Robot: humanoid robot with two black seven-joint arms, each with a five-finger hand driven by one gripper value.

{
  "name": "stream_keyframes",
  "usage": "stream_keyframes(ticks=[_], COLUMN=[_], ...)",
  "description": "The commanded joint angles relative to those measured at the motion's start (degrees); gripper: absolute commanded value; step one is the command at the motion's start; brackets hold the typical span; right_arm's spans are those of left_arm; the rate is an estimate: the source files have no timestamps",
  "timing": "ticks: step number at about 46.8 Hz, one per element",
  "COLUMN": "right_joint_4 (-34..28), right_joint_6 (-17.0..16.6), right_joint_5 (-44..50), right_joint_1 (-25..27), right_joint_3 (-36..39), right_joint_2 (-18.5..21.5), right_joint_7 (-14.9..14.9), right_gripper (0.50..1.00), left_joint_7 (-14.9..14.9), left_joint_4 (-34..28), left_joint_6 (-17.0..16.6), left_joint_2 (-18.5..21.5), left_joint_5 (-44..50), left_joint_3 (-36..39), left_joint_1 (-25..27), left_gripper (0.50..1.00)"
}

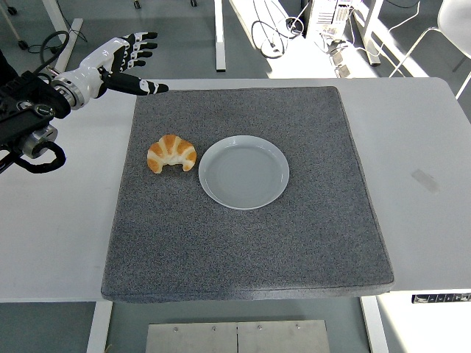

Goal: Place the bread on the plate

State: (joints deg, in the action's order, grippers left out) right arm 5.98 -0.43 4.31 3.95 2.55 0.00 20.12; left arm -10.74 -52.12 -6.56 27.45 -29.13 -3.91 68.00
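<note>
Lying on grey mat (250,243), bread (171,154) just left of plate (243,172), apart. Left hand (118,62) over mat's far-left corner, fingers (141,44) spread, grasping nothing, well behind bread.

Single high head view, facing forward and down, white table (412,132)

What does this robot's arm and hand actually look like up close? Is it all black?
Not all black. The left arm is black and bulky, with a silver metal joint and a looped black cable near the picture's edge. The left hand has a white shell over its back and five slim fingers banded in black and white. The right arm is out of view.
</note>
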Motion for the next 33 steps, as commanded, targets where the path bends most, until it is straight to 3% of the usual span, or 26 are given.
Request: stream_keyframes(ticks=[1, 11, 21, 33], right_joint_4=[0.00, 0.00, 0.00, 0.00], right_joint_6=[-0.01, -0.01, -0.01, -0.01], right_joint_5=[0.00, 0.00, 0.00, 0.00], right_joint_1=[0.01, 0.01, 0.01, 0.01], right_joint_3=[0.00, 0.00, 0.00, 0.00], right_joint_2=[0.00, 0.00, 0.00, 0.00], right_joint_7=[0.00, 0.00, 0.00, 0.00], right_gripper=[1.000, 1.000, 1.000, 1.000], left_joint_7=[3.79, 6.78, 13.10, 18.56], left_joint_4=[-0.27, -4.92, -10.81, -11.16], left_joint_6=[-2.49, -3.37, -3.99, -3.72], left_joint_2=[-0.20, -0.11, 0.06, -0.20], left_joint_5=[-4.34, -13.75, -19.29, -21.84], left_joint_3=[0.75, 2.07, 4.70, 6.46], left_joint_1=[0.11, 0.20, 0.90, 1.78], left_gripper=[0.921, 0.921, 0.921, 0.921])
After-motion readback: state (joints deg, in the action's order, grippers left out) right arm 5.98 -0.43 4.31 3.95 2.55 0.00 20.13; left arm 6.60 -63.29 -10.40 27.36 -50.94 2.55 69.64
